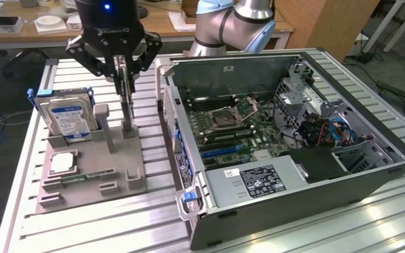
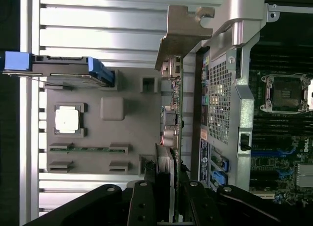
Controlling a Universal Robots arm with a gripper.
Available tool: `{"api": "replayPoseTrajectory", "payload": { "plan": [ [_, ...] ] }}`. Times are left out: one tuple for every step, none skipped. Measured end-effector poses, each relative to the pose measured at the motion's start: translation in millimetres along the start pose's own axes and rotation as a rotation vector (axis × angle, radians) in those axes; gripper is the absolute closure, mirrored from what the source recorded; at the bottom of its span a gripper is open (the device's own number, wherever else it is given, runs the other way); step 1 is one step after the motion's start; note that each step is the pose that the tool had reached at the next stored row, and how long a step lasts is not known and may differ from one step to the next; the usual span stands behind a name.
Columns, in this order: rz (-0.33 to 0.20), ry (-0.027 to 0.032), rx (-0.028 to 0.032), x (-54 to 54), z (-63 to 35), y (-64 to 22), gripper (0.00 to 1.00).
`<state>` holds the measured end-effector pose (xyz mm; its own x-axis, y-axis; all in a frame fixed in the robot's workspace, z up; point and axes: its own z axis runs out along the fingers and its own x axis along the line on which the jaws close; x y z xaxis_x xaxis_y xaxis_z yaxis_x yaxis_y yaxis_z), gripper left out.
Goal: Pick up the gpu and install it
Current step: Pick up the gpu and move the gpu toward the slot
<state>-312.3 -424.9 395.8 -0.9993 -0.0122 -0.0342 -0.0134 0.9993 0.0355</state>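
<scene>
Gripper (image 1: 123, 76) clamped on gpu (image 1: 126, 113), card's long axis running to six o'clock, computer case (image 1: 273, 211) at exterior view's three o'clock.

Green gpu (image 2: 179, 106), grey tray (image 2: 132, 138) (blue-labelled drive (image 1: 69, 118))
</scene>
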Motion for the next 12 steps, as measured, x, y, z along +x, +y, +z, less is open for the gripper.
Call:
{"api": "replayPoseTrajectory", "payload": {
  "plan": [
    [0.000,0.0000,0.0000,-2.1,0.1,0.0,0.73],
    [0.000,0.0000,0.0000,-4.2,0.1,0.0,0.73],
    [0.000,0.0000,0.0000,-6.3,0.2,-0.1,0.73],
    [0.000,-0.0001,0.0001,-8.1,0.3,-0.1,0.73],
    [0.000,0.0000,0.0002,-10.1,0.3,-0.1,0.73],
    [0.000,0.0000,0.0003,-12.1,0.4,-0.2,0.73],
    [0.000,0.0000,0.0008,-13.4,0.4,-0.2,0.73],
    [0.000,0.0000,0.0021,-14.2,0.1,-0.2,0.73],
    [0.000,0.0000,0.0050,-14.6,-0.2,-0.1,0.73],
    [0.000,0.0002,0.0090,-15.1,-0.6,-0.1,0.73],
    [0.000,0.0002,0.0133,-15.5,-1.0,-0.2,0.73],
    [-0.001,0.0003,0.0181,-15.9,-1.8,-0.2,0.73]
  ]
}}
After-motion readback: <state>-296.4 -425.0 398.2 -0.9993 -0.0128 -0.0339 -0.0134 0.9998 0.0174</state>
